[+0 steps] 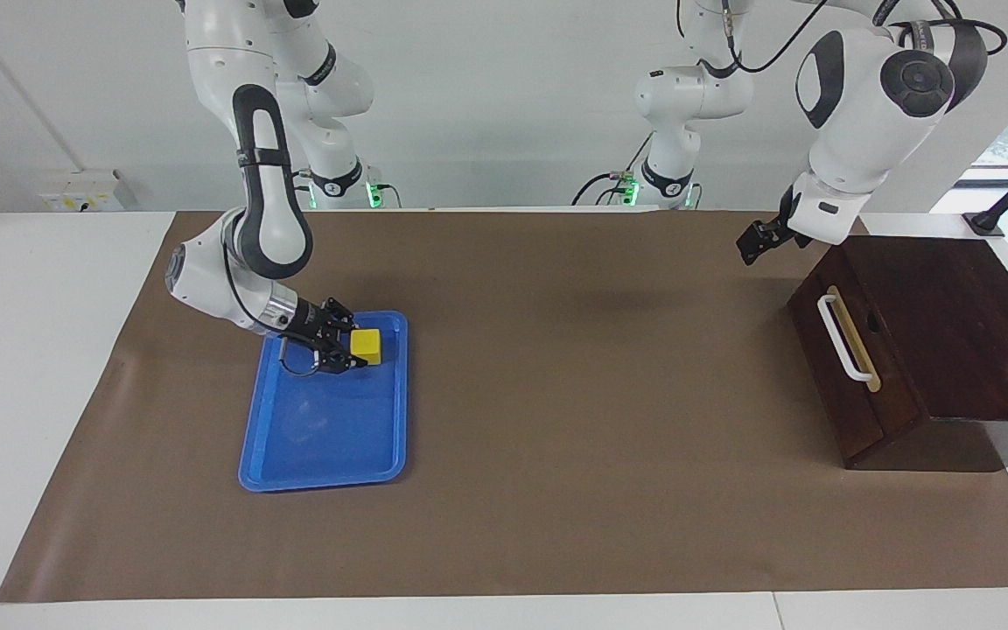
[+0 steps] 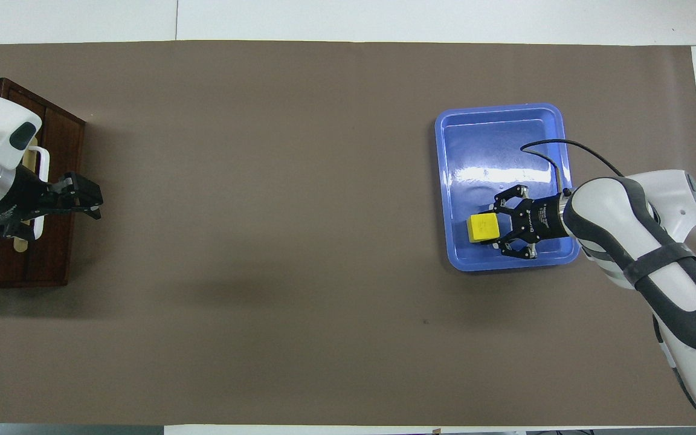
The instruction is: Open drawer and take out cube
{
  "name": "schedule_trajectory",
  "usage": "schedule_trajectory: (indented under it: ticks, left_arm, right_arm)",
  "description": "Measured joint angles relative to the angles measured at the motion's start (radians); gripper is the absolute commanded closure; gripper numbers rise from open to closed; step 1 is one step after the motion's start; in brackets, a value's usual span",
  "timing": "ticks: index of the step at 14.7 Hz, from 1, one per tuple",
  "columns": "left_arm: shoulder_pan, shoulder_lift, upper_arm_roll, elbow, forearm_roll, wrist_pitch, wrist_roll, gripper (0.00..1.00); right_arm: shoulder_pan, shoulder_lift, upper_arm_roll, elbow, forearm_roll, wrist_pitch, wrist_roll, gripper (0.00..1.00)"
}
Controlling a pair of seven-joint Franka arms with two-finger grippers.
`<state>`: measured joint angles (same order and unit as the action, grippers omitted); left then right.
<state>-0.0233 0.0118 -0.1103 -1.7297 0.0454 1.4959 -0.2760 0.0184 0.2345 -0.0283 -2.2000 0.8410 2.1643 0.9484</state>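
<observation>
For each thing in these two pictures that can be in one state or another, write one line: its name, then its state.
drawer: closed, front flush with the box.
cube: in the blue tray, between the right gripper's fingers.
blue tray: flat on the mat, holding only the cube.
right gripper: low in the tray, fingers around the cube.
left gripper: open, empty, raised beside the box.

Yellow cube (image 1: 366,345) in blue tray (image 1: 311,455), drawer (image 1: 854,367) shut.

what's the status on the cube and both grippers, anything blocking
Right gripper low in blue tray, at cube. Left gripper open, waiting in front of shut drawer. Nothing in the way.
</observation>
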Motion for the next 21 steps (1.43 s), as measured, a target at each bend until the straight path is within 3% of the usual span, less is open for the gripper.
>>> schedule_trajectory:
  ticks: [4, 9, 15, 21]
  left_arm:
    - [-0.011, 0.075, -0.001, 0.099, -0.003, -0.043, 0.060, 0.00]
    - [-0.014, 0.037, 0.000, 0.117, -0.009, -0.067, 0.091, 0.00]
    - [-0.014, 0.031, 0.004, 0.121, -0.068, -0.042, 0.095, 0.00]
    - [-0.015, 0.025, -0.009, 0.121, -0.075, -0.039, 0.115, 0.00]
  right_arm:
    - [0.000, -0.007, 0.000, 0.001, 0.001, 0.000, 0.000, 0.00]
    - [0.001, -0.050, 0.003, 0.091, -0.033, -0.072, 0.027, 0.00]
    - [0.002, -0.107, 0.006, 0.333, -0.328, -0.257, 0.020, 0.00]
    - [0.012, -0.115, 0.019, 0.433, -0.563, -0.282, -0.392, 0.00]
